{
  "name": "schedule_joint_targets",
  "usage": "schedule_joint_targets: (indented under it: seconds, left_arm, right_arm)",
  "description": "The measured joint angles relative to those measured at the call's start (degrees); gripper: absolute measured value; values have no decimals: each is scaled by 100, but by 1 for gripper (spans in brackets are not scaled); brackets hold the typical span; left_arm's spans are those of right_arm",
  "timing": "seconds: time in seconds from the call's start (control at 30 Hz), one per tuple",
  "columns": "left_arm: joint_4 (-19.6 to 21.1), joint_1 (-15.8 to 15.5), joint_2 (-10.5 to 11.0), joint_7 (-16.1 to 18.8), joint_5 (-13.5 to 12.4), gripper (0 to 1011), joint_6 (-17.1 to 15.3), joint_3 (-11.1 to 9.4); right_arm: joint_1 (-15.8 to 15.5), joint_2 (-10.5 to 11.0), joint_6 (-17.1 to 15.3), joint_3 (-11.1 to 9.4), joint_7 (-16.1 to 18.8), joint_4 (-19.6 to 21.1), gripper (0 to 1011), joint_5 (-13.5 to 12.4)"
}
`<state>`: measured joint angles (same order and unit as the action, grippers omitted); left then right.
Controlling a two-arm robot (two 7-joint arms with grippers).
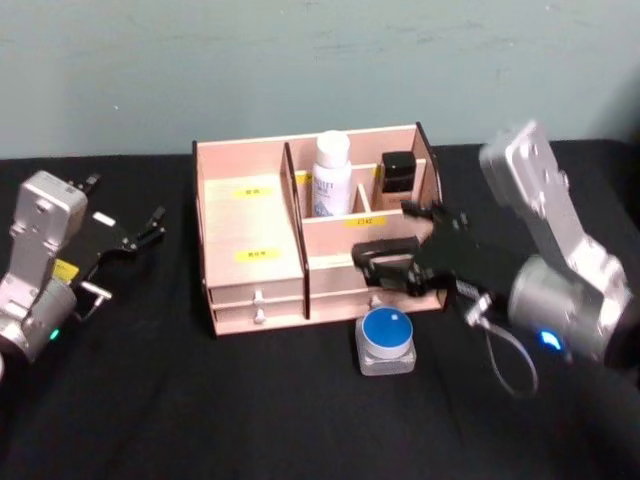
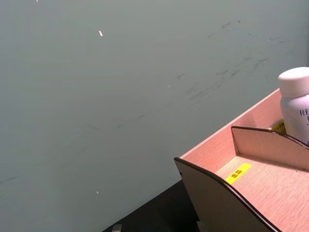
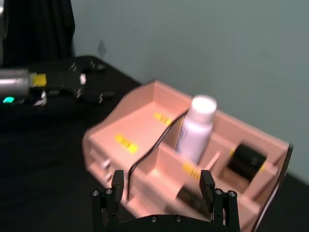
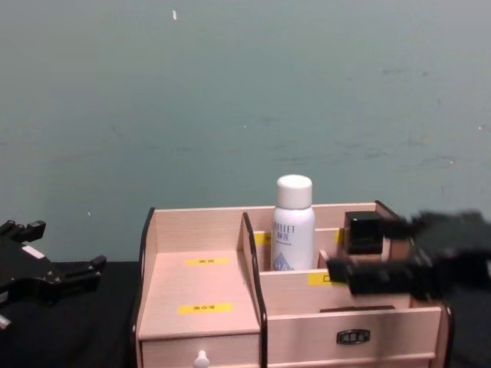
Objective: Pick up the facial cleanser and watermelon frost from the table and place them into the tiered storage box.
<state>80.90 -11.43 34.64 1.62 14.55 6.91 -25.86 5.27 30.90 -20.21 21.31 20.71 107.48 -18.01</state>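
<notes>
White bottle (image 1: 332,172) sat in box (image 1: 245,222) rear; blue-lidded jar (image 1: 386,335) lay before box, probably pending. Right gripper (image 3: 161,181) hung empty over box front, left gripper (image 1: 150,228) parked left of box; both jaws wide.

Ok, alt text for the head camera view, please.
The right gripper, open, reaches over the front right of a pink-wood tiered storage box holding a white bottle and a black container. A blue-lidded jar sits on the black table before it; the left gripper rests open at far left.
</notes>
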Motion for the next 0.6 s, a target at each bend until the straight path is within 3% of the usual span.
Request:
schedule_joint_targets:
  seconds: [0.13,0.3,0.6]
  left_arm:
    - [0,0,0,0,0,1001,0,0]
    - [0,0,0,0,0,1001,0,0]
    - [0,0,0,0,0,1001,0,0]
  right_arm:
    - [-621,131,-187,-93,-196,303,1003,-24]
    - [-1065,143,-416,-106,-357,383,1002,14]
    - [-1396,25,-826,-86,-587,348,1002,191]
